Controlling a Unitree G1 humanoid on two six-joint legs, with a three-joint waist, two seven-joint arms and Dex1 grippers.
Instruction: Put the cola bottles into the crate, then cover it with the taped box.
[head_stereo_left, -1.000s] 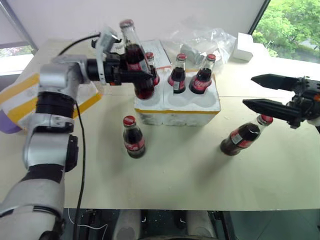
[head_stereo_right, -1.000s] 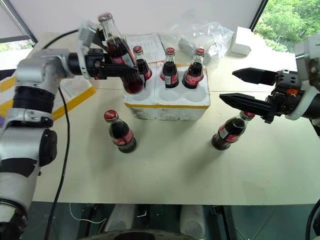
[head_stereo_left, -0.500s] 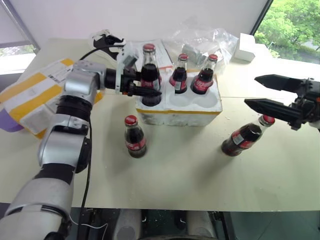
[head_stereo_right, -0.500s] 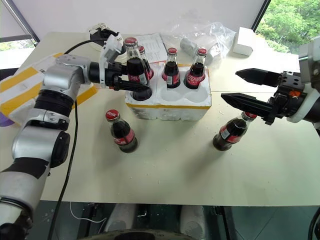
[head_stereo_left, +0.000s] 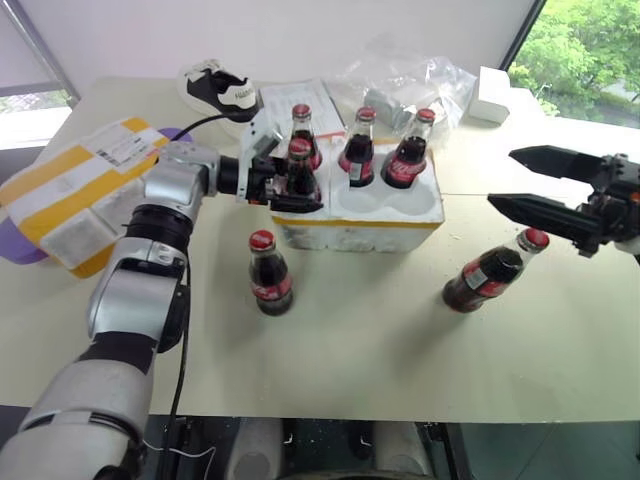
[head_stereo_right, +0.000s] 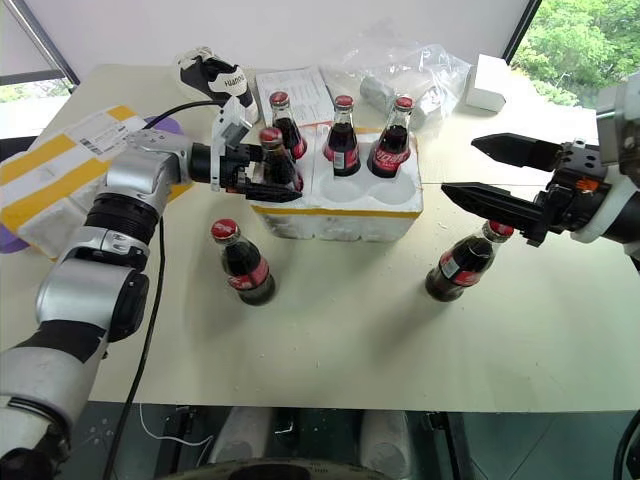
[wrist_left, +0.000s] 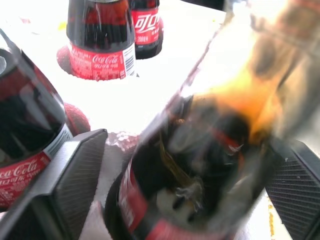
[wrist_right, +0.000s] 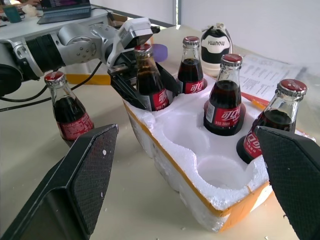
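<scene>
The crate stands mid-table with three cola bottles in its far row. A further cola bottle stands in the near left well, and my left gripper is open around it, fingers a little clear of the glass. One bottle stands on the table in front of the crate. Another bottle is at the right, just below my right gripper, which hangs wide open and empty. The taped box lies at the far left.
A black-and-white shoe, papers and a crumpled plastic bag lie behind the crate. A small plain white box sits at the back right. Two near wells of the crate hold nothing.
My left gripper came down with the bottle, set it into the near left well, and its jaws spread off the glass. The right gripper stayed where it was.
</scene>
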